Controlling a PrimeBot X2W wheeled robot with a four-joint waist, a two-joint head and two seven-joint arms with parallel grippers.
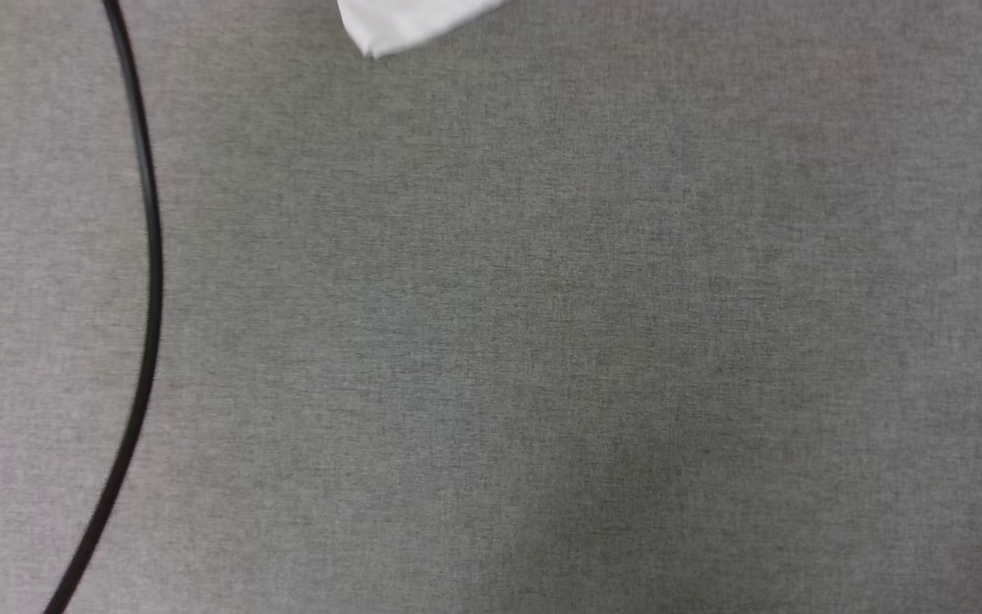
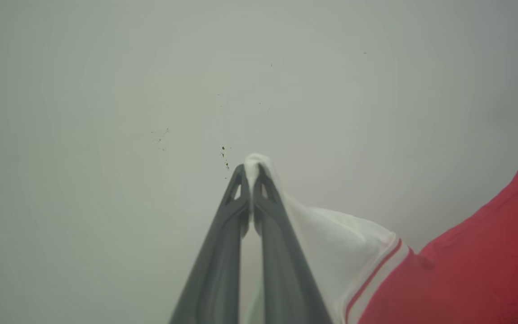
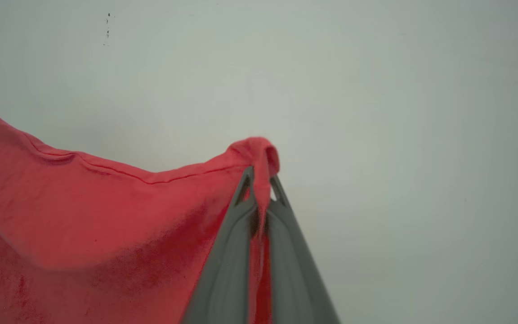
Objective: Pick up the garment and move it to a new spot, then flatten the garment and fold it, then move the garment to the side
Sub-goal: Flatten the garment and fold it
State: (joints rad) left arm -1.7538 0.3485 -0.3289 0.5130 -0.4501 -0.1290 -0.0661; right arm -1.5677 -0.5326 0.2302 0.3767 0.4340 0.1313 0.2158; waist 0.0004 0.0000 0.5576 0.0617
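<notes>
In the left wrist view my left gripper [image 2: 251, 171] is shut on the tip of the garment's white sleeve [image 2: 340, 238]; the striped trim and red body [image 2: 466, 265] trail off to the lower right. In the right wrist view my right gripper [image 3: 261, 176] is shut on a pinched fold of the garment's red fabric [image 3: 83, 211], which hangs stretched to the left with a hem seam along its top edge. The head view catches a white corner of the garment [image 1: 406, 24] at the top edge, above the grey surface.
A black cable [image 1: 148, 281] curves down the left side of the grey fabric-like surface [image 1: 542, 341] in the head view. Both wrist views face a plain pale wall [image 2: 151, 90] with a few small dark specks.
</notes>
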